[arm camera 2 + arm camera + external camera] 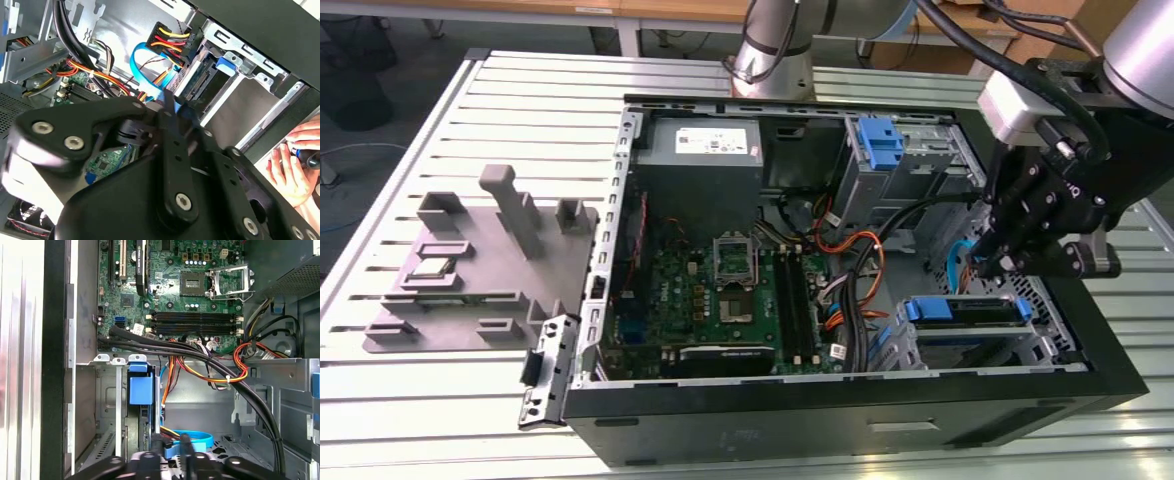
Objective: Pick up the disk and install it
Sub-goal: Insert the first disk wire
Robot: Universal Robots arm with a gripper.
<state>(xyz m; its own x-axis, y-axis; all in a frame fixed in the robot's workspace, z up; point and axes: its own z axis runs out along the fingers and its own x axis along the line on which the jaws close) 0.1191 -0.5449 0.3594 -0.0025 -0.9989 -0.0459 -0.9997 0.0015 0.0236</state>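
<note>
The disk (963,312) sits on edge in the drive bay at the case's front corner, on the exterior view's right, with its blue rails showing. In the second wrist view the disk (197,82) has its connector edge facing out of the metal cage. In the first wrist view the disk's blue tab (141,389) stands up in the bay slot. My gripper (997,265) hangs just above the bay, beside a light blue data cable (196,441). The gripper (169,107) points at the disk's connector end, and in the first wrist view the gripper (171,447) is close to that cable.
The open case holds a green motherboard (720,290), a grey power-supply box (707,145), a tall blue latch (881,140) and thick black and orange cables (220,365). A grey fixture (467,260) lies on the exterior view's left. A person's hand (292,162) rests outside the case wall.
</note>
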